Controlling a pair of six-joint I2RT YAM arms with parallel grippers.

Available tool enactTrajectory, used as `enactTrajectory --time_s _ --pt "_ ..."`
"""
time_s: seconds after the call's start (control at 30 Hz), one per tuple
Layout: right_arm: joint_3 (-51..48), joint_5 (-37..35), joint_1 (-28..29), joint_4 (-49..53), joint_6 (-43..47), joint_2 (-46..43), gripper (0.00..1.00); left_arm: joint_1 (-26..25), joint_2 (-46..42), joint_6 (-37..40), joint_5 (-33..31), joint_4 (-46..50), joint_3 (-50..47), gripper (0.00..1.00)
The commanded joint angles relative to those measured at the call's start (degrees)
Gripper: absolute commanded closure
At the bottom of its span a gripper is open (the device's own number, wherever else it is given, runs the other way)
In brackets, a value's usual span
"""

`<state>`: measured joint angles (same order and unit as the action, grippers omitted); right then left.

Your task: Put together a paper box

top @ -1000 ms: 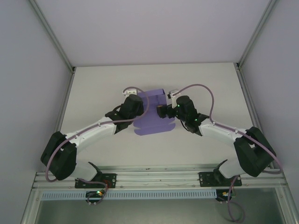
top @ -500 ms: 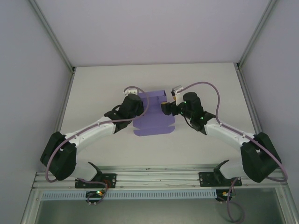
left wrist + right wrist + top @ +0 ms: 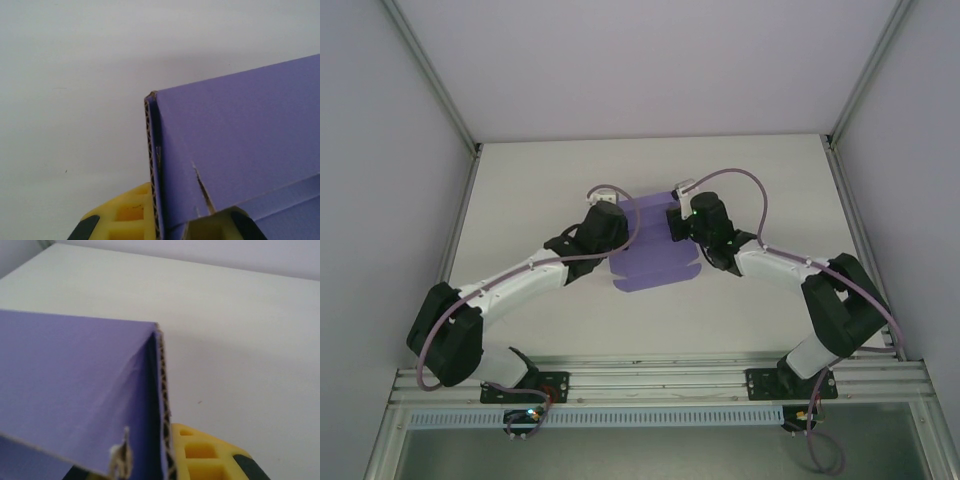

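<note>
The paper box [image 3: 655, 258] is lilac-purple card lying mid-table, its base flat and its far side walls folded up. My left gripper [image 3: 622, 222] is at its left wall and my right gripper [image 3: 676, 222] at its right wall. In the left wrist view the left gripper [image 3: 162, 222] is shut on an upright corrugated wall of the paper box [image 3: 235, 145], one yellow finger [image 3: 125, 217] outside it. The right wrist view shows the right gripper [image 3: 155, 470] shut on the opposite wall of the paper box [image 3: 75, 380], with a yellow finger [image 3: 210, 457] pressed against the wall's outer face.
The white table [image 3: 520, 200] is bounded by grey side panels with metal posts at the back corners [image 3: 477, 148]. Both arm bases sit on the rail at the near edge [image 3: 660, 385]. Cables loop above both wrists.
My right arm has swung left to the box's right wall and its gripper has gone from open to shut on that wall. The left arm has held still.
</note>
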<state>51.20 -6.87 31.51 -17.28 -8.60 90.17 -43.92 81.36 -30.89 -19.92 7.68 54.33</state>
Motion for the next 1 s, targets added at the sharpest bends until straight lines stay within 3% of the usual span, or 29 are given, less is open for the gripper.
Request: enactTrajectory --time_s 0.0,0.1,0.3,0.4,0.63,0.8,0.87,0.97 --pt "2.76 -20.87 0.34 6.30 -5.27 1.09 0.98 0.36 0.28 -5.14 -4.21 4.39 3.08 1.00" --pt "4.94 -31.52 0.49 13.39 -8.86 2.18 0.98 0.79 0.59 -8.05 -6.10 7.12 3.81 1.00" --pt "10.68 -41.01 -0.73 24.51 -4.85 5.55 0.95 2.77 0.72 -9.51 -9.19 13.54 5.13 1.00" --pt "14.38 -49.53 -0.68 31.33 -3.77 8.23 0.94 3.42 0.49 -10.38 -9.79 14.39 5.02 1.00" --pt "20.86 -61.27 0.51 46.56 -17.32 11.85 0.86 3.84 2.54 -11.90 -8.93 14.22 5.30 1.00" --pt "19.62 -58.46 1.56 38.45 -14.45 11.77 0.75 3.87 3.66 -11.23 -7.10 13.35 6.22 1.00" --pt "17.72 -57.83 1.63 32.49 -9.30 11.37 0.78 3.84 3.55 -11.12 -7.14 13.32 6.14 1.00" --pt "14.44 -56.05 1.38 25.08 -2.85 10.21 0.91 3.84 2.78 -10.77 -7.24 12.70 5.41 1.00"
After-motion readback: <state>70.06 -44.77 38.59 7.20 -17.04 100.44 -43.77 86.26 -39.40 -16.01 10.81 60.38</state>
